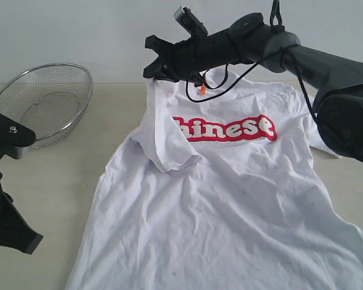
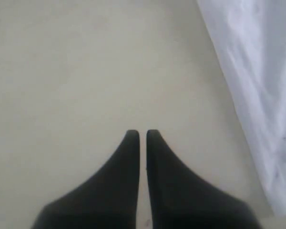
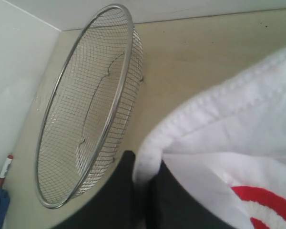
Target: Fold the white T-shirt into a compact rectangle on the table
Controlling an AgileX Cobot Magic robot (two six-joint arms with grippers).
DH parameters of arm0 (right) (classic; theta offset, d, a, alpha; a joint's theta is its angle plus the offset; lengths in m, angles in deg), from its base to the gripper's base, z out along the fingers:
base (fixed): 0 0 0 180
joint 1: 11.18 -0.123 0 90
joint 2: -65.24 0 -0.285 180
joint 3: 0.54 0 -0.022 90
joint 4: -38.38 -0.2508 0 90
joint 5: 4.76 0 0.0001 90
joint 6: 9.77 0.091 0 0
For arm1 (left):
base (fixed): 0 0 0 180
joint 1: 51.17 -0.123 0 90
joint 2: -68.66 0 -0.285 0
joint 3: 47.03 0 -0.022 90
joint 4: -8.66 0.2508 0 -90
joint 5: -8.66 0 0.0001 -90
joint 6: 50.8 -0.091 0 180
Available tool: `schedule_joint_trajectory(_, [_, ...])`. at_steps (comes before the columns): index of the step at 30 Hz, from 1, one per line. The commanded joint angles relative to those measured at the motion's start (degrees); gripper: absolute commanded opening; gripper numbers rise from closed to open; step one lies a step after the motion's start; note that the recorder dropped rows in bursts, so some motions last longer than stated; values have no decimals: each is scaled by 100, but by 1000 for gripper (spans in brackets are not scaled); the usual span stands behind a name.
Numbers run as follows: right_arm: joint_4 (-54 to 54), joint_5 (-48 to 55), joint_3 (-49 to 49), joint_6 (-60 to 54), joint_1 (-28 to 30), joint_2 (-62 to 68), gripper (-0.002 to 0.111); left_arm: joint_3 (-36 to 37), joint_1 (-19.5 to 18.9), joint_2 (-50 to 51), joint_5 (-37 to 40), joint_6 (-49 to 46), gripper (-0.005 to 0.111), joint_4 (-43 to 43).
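— Where is the shirt (image 1: 230,199) lying?
— It's lying chest-up on the table (image 1: 60,181), filling the middle and near right, with one sleeve lying over the chest.
— And the right gripper (image 1: 154,69)?
— It's reaching across to the far left shoulder and is clamping the fabric edge there.
— The left gripper (image 2: 143,136)?
— It's hanging over bare table near left, jaws together on nothing, just beside the shirt's edge. A basket (image 1: 45,103) is sitting far left.

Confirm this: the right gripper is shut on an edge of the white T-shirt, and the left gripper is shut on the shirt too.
Not quite. The left gripper is shut, but on nothing: the left wrist view shows its jaws together over the bare table, beside the white T-shirt and not on it. The right gripper is indeed shut on an edge of the shirt.
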Motion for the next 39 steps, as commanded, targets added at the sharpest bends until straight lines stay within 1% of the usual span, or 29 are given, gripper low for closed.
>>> schedule_joint_trajectory(1, [-155, 2, 28, -95, -6, -42, 0, -4, 10, -18, -96, 77, 4, 18])
schedule_joint_trajectory(4, [-197, 53, 28, -107, -6, -42, 0, -4, 10, -18, -342, 77, 4, 18])
schedule_joint_trajectory(6, [-384, 99, 28, -132, -6, -42, 0, -4, 10, -18, -710, 77, 4, -6])
schedule_joint_trajectory(11, [-1156, 122, 28, -170, -6, -42, 0, 19, 10, 187, -2357, 77, 4, -6])
schedule_joint_trajectory(13, [-1189, 152, 28, -170, -6, -42, 2, 19, 10, 382, -2742, 77, 4, 37])
schedule_joint_trajectory(14, [-1199, 222, 28, -170, -6, -42, 6, 19, 10, 499, -2809, 77, 4, 37])
schedule_joint_trajectory(15, [-1199, 306, 28, -170, 6, -42, 13, 19, 10, 612, -2872, 77, 4, 37])
schedule_joint_trajectory(16, [-1199, 370, 28, -170, 6, -42, 24, 19, 10, 701, -2885, 77, 4, 37])
schedule_joint_trajectory(19, [-1199, 483, 28, -186, 19, -42, 67, 19, 10, 966, -3010, 77, 4, 37])
schedule_joint_trajectory(20, [-1199, 493, 28, -186, 19, -53, 74, 19, 10, 1032, -3104, 77, 4, 37])
schedule_joint_trajectory(21, [-1211, 538, 28, -186, 30, -53, 76, 19, 10, 1081, -3227, 77, 4, 37])
schedule_joint_trajectory(23, [-1227, 639, 28, -186, 57, -63, 68, 19, 10, 1139, -3435, 77, 4, 37])
schedule_joint_trajectory(25, [-1227, 816, 28, -213, 116, -73, 58, -20, 10, 1161, -3514, 77, 4, 37])
schedule_joint_trajectory(26, [-1227, 947, 28, -213, 177, -73, 54, -48, 10, 1161, -3560, 77, 4, 37])
schedule_joint_trajectory(31, [-1162, 1556, 28, -213, 582, -73, 54, -213, 10, 1173, -3857, 77, 5, -32])
schedule_joint_trajectory(32, [-1162, 1696, 28, -213, 662, -73, 54, -283, 10, 1198, -3873, 77, 8, -29])
schedule_joint_trajectory(34, [-1262, 1904, 28, -226, 791, -73, 54, -375, -29, 1261, -3970, 77, 17, -54])
schedule_joint_trajectory(37, [-1603, 2039, 28, -374, 913, -73, 54, -436, -205, 1430, -4218, 77, 41, -120])
schedule_joint_trajectory(39, [-1788, 2132, 28, -427, 952, -73, 54, -436, -387, 1563, -4373, 77, 52, -249])
